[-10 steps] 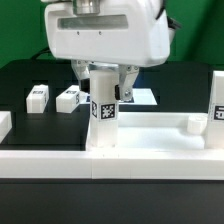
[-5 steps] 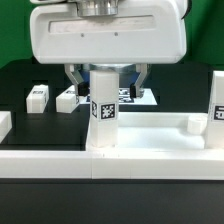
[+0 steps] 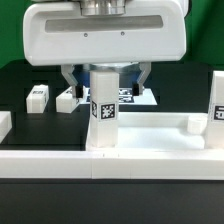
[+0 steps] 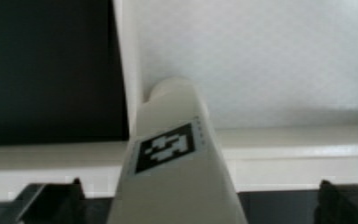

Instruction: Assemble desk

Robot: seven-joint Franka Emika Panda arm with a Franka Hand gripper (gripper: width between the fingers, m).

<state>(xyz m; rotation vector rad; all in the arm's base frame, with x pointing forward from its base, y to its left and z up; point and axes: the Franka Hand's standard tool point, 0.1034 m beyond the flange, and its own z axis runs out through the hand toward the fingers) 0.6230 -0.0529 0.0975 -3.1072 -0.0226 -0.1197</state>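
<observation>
A white square-section leg (image 3: 103, 108) with a black-and-white tag stands upright at a corner of the white desk slab (image 3: 150, 135). My gripper (image 3: 105, 80) hangs over it, open, with one finger (image 3: 70, 78) on each side of the leg's top and a gap to the leg on both sides. In the wrist view the leg (image 4: 176, 150) rises between the two dark fingertips (image 4: 51, 200), and my gripper (image 4: 197, 205) is not touching it. A second leg (image 3: 217, 105) stands upright at the slab's right end.
Two loose white legs (image 3: 38, 97) (image 3: 68, 99) lie on the black table at the exterior view's left, behind the slab. The marker board (image 3: 143, 97) lies behind the gripper. A long low white rail (image 3: 100, 165) runs along the front.
The fingers, open around the leg a second ago, still stand apart from it. The hand looks larger and more centred over the leg. The leg has not moved.
</observation>
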